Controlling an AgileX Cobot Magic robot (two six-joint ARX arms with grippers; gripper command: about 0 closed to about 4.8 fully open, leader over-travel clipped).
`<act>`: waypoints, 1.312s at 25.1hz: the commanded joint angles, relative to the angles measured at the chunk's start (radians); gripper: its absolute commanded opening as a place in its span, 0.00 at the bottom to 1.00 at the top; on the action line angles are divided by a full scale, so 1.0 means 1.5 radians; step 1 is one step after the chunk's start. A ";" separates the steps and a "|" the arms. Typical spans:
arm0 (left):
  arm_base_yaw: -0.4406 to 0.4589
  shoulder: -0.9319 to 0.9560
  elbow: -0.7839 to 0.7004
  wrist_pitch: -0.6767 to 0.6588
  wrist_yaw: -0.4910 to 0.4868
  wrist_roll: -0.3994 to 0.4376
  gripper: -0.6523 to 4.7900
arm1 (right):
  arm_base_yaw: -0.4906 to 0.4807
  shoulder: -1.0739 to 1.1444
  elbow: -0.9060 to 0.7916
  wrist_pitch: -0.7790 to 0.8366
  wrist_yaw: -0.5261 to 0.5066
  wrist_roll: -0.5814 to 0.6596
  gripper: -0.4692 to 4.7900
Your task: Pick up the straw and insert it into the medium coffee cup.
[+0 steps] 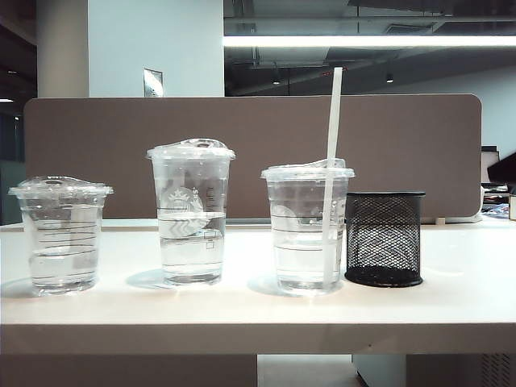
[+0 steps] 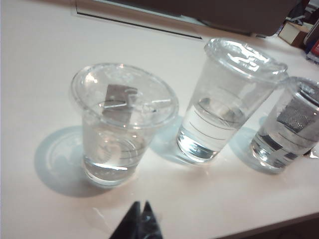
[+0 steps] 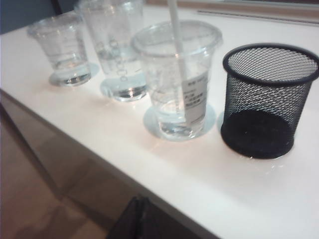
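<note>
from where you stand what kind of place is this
Most likely an office: a pale desk backed by a brown partition screen, a black mesh pen holder beside three clear lidded cups, and a ceiling strip light.

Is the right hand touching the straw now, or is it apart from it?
Apart. In the right wrist view the right hand is shut and low, off the table edge, while the straw stands alone in the medium coffee cup; bare table separates them.

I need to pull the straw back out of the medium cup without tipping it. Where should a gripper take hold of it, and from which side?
Grip the straw on its bare upper length, well above the lid of the medium coffee cup. That part stands free, nearly upright. Probably come from above and pinch across it level, since the black mesh holder crowds the right side low down. Then lift along the straw's slight lean.
</note>
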 commanded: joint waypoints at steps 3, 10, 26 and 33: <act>0.000 0.000 0.002 0.007 0.003 0.004 0.11 | 0.000 -0.004 -0.002 0.005 -0.001 -0.001 0.09; 0.000 0.000 0.002 0.007 0.003 0.004 0.11 | -0.001 -0.004 -0.002 0.005 0.000 -0.001 0.09; 0.000 0.000 0.002 0.007 0.003 0.004 0.11 | -0.369 -0.004 -0.010 0.097 -0.029 -0.059 0.09; 0.000 0.000 0.002 0.007 0.003 0.004 0.11 | -0.374 -0.004 -0.016 0.069 -0.015 -0.056 0.09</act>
